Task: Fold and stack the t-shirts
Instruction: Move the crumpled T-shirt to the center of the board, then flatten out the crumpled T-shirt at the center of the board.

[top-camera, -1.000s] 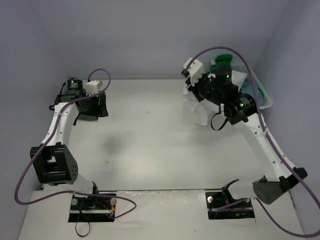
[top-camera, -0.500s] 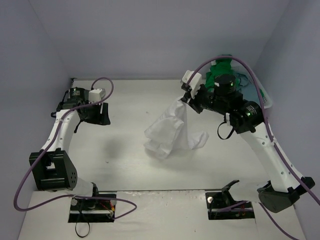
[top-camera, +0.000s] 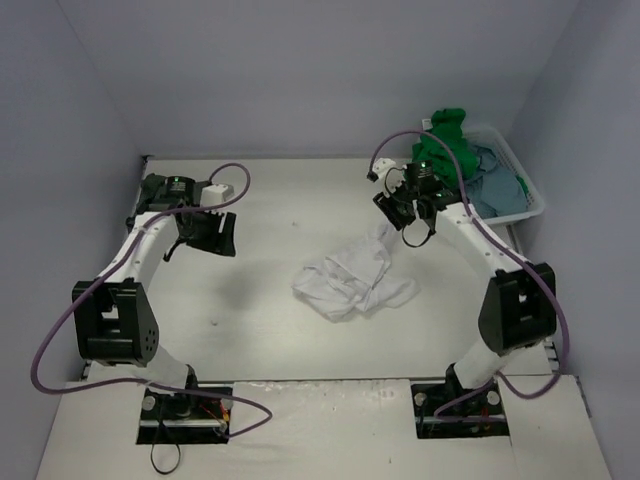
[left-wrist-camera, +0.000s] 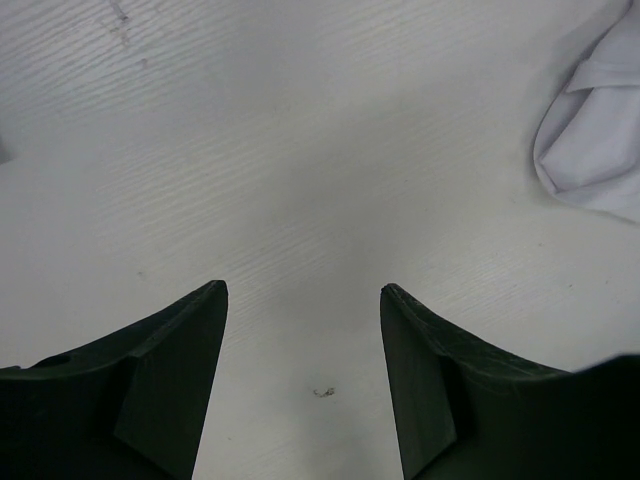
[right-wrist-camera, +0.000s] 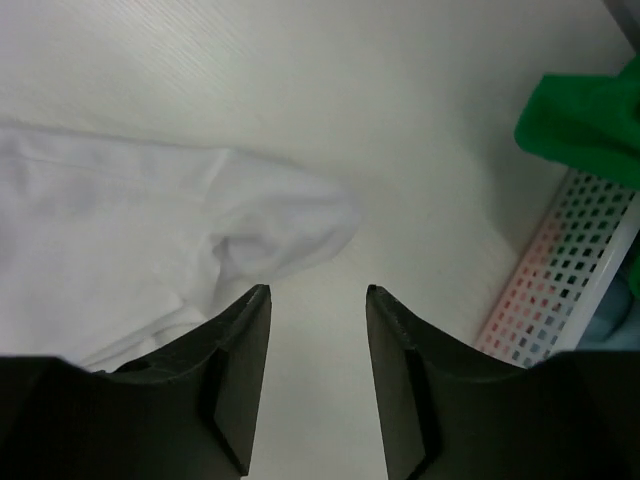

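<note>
A white t-shirt point(top-camera: 352, 277) lies crumpled in a heap on the table, a little right of the middle. Its edge shows in the left wrist view point(left-wrist-camera: 598, 140) and it fills the left of the right wrist view point(right-wrist-camera: 150, 230). A bright green t-shirt point(top-camera: 447, 136) and a dusty blue-grey t-shirt point(top-camera: 497, 190) sit in the basket at the back right. My right gripper point(right-wrist-camera: 317, 290) hangs open just above the table beside the white shirt's far corner, nothing between its fingers. My left gripper point(left-wrist-camera: 303, 288) is open over bare table at the left.
The white slotted basket point(top-camera: 535, 196) stands against the right wall; its wall point(right-wrist-camera: 560, 270) shows close to my right gripper. Purple cables loop off both arms. Walls close the table in on three sides.
My right gripper carried the white t-shirt out from the basket side, lowered and let it go; the shirt now lies in a heap on the table. The left gripper drifted slightly right.
</note>
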`<state>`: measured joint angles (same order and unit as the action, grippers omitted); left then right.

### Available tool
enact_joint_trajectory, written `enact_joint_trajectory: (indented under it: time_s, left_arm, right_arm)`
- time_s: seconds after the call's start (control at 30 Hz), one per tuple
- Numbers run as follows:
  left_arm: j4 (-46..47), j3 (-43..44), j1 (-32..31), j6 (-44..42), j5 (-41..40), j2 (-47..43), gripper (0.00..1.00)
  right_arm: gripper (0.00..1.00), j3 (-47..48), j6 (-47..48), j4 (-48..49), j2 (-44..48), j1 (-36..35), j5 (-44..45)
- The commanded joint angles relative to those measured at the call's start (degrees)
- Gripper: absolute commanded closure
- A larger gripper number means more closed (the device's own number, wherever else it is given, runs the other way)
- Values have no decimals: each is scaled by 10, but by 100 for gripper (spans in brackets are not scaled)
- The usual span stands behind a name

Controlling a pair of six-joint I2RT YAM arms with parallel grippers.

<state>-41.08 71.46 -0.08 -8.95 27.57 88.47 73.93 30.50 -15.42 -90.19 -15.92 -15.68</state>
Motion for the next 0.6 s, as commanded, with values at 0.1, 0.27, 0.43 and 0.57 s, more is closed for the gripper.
enact_joint_trajectory:
  time_s: [0.1,0.27,0.43,0.57]
  left_arm:
    - [-4,30,-74,-30,-37,-3,43]
    - [-6,17,-86,-33,-42,-25,43]
    - [-1,-11,-86,-41,-53,-48,43]
    - [1,-18,-85,-42,-52,-53,43]
  right_arm:
    - [52,-21,8,78,-15,-16,240]
    - [50,-46,26,8,65,-74,125]
    - [51,-70,24,-54,71,-169,55]
    - [51,-107,27,-49,49,-193,57]
